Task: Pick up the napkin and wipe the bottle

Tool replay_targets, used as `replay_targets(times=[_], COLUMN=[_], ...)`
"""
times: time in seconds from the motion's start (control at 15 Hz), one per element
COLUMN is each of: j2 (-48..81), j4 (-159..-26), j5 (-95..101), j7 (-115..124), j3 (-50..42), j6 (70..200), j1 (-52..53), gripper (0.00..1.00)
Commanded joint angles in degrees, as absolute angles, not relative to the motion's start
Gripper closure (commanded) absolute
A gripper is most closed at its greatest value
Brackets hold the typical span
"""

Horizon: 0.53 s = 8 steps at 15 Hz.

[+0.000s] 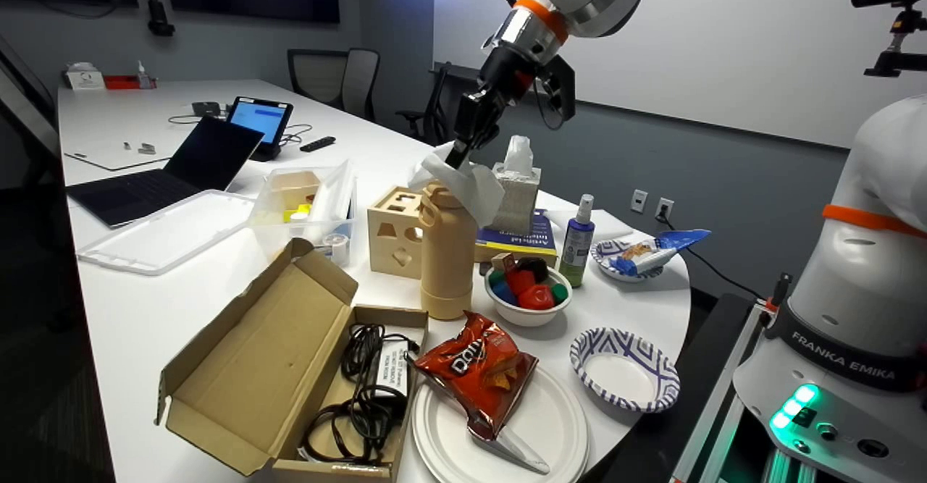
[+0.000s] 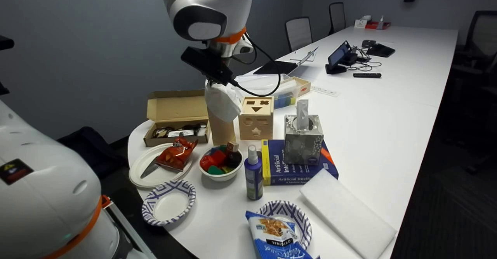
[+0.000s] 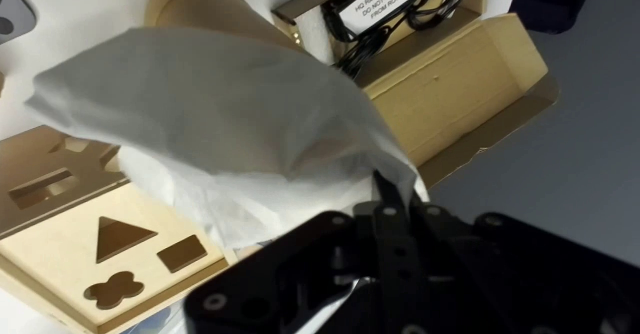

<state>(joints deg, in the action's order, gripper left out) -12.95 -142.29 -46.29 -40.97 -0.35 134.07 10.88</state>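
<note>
The napkin [image 1: 479,187] is thin, white and crumpled. My gripper [image 1: 458,154] is shut on it, and it hangs from the fingertips. The tan bottle [image 1: 447,269] stands upright on the table. The napkin lies against or just in front of the bottle's top; I cannot tell whether they touch. In an exterior view the napkin [image 2: 224,100] hides the bottle's upper part, and the lower body of the bottle [image 2: 221,129] shows below. In the wrist view the shut fingers [image 3: 398,186] pinch the napkin [image 3: 220,103], which covers much of the bottle [image 3: 200,6].
A wooden shape-sorter box [image 1: 395,240] stands right beside the bottle. A bowl of blocks [image 1: 527,316], a chip bag [image 1: 481,367], an open cardboard box [image 1: 253,356], a spray bottle [image 2: 254,179] and a tissue box [image 2: 303,146] on a book [image 2: 277,169] are close around.
</note>
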Motion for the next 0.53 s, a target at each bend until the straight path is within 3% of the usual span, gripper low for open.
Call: replay_targets(times=[0.0, 0.47], j2=[-13.8, -14.3], j4=[-141.7, -143.4], j5=[-48.2, -42.6], j7=[-43.8, -36.6], j3=[-0.2, 1.9], j6=[130.0, 133.9], j1=[10.3, 8.4], gripper=[1.0, 1.0])
